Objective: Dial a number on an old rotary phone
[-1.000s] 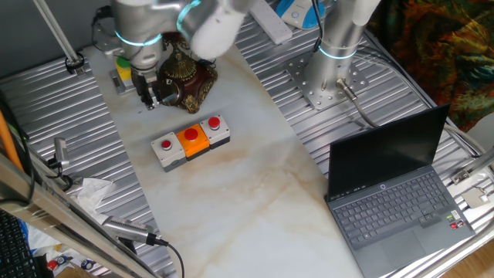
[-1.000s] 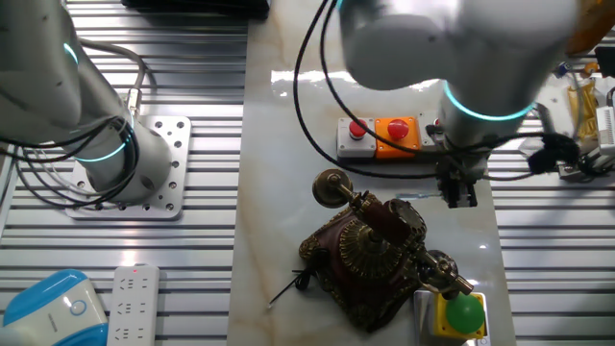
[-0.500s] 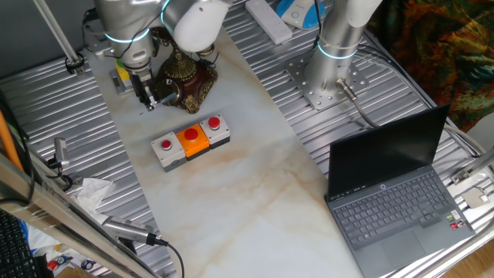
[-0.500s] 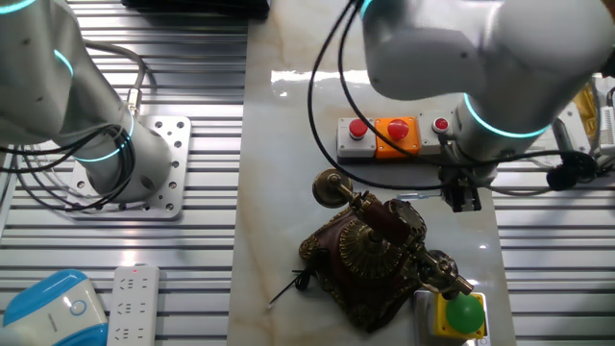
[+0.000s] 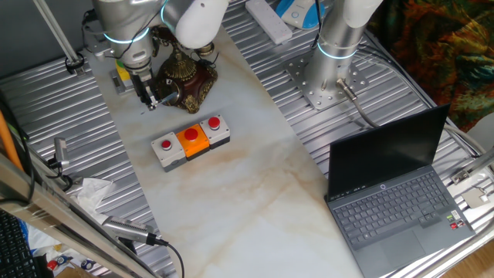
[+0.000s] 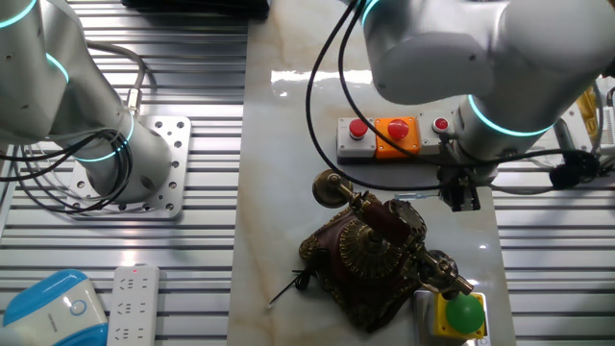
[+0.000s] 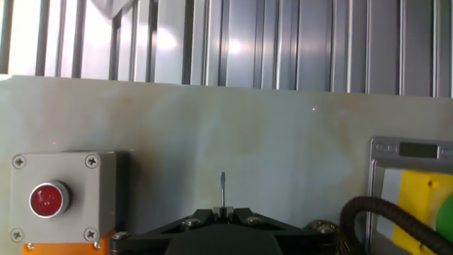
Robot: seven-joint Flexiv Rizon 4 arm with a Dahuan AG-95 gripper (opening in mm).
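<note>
The old rotary phone (image 5: 187, 79) is dark brown with brass trim and stands at the far left of the marble board; the other fixed view shows its round dial and cradle handset (image 6: 370, 248). My gripper (image 5: 148, 100) hangs just beside the phone, on the side toward the metal rack, and does not touch it (image 6: 459, 195). In the hand view the gripper (image 7: 222, 210) is shut on a thin metal rod (image 7: 222, 188) that sticks out from between the fingertips over bare marble.
A grey box with red and orange buttons (image 5: 191, 141) (image 6: 394, 135) lies close to the phone and gripper (image 7: 56, 198). A yellow block with a green knob (image 6: 459, 312) sits beside the phone. A second arm's base (image 5: 328, 73) and a laptop (image 5: 394, 193) stand to the right.
The arm's wrist has swung a little to the left. The gripper tip stays almost in the same spot beside the phone, still shut on the rod.
</note>
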